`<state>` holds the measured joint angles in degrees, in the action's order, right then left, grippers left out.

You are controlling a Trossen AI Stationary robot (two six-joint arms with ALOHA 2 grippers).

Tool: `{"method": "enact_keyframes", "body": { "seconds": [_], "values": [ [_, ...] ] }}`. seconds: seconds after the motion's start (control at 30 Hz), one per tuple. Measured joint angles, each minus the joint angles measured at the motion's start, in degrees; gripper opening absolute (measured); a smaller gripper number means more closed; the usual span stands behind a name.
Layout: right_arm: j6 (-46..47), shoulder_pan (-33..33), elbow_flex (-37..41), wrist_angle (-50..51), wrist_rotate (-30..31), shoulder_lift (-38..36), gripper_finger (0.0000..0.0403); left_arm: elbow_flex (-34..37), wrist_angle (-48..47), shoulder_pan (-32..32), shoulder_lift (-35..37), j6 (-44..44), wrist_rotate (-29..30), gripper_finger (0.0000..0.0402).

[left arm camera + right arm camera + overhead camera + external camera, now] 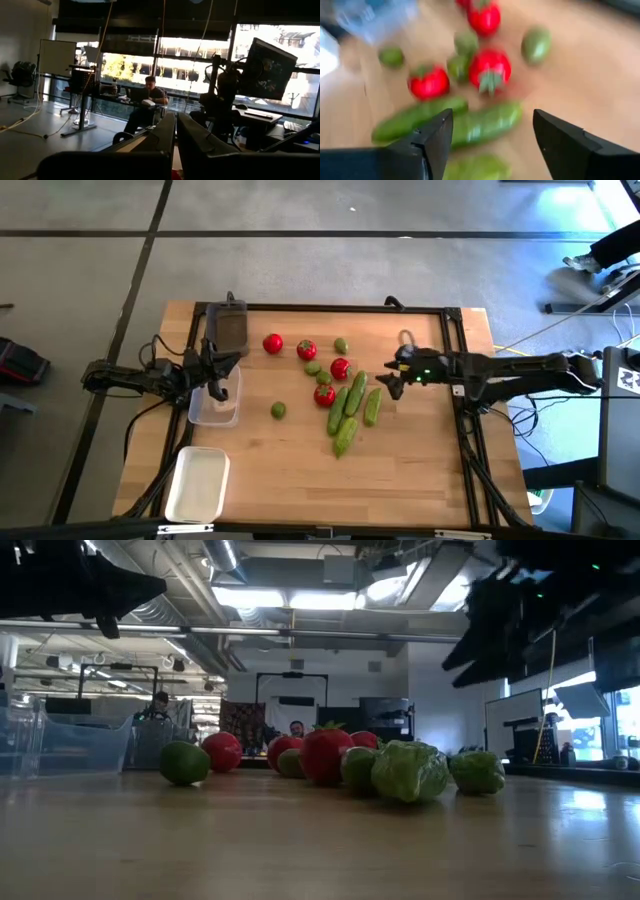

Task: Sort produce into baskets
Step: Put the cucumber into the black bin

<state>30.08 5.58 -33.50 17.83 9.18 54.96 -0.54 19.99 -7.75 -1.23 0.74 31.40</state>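
Right pincer (386, 383) wide, empty, beside cucumbers (354, 402): four. Tomatoes (273, 343): four. Green fruits (278, 410): four. Left pincer (217, 373) closed, empty, over clear basket (217, 410).

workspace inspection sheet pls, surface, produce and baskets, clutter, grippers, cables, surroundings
surface: wooden table, black frame along its edges.
job's things: four tomatoes, four round green fruits and cucumbers loose mid-table; dark grey basket, clear basket and white basket on the left, nothing seen inside.
clutter: nothing seen.
grippers: left gripper shut, over the clear basket; right gripper open, empty, beside the cucumbers.
cables: bundles beside the right arm, off the table.
surroundings: concrete floor; person seated in the room behind.
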Motion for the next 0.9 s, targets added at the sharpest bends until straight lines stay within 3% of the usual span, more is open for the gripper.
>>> {"method": "enact_keyframes", "body": {
  "seconds": [0.17,0.27,0.67,0.9],
  "values": [
    [7.41,0.0,-5.82,11.48,-9.49,7.8,0.0244,0.0,-0.05,0.0,0.0,-0.69,0.0,0.0015],
    [10.09,0.0,-6.16,11.93,-13.82,10.93,0.0241,0.0,-0.07,0.0,0.0,-0.73,0.0,0.0015],
    [19.92,0.02,-6.21,11.15,-15.35,20.45,0.0241,0.0,-0.09,0.0,0.0,-0.86,0.0,0.0015],
    [20.87,0.02,-6.25,2.75,-15.31,25.57,0.0241,0.0,-0.09,0.0,0.0,-1.22,0.0,0.0015]
  ]
}}
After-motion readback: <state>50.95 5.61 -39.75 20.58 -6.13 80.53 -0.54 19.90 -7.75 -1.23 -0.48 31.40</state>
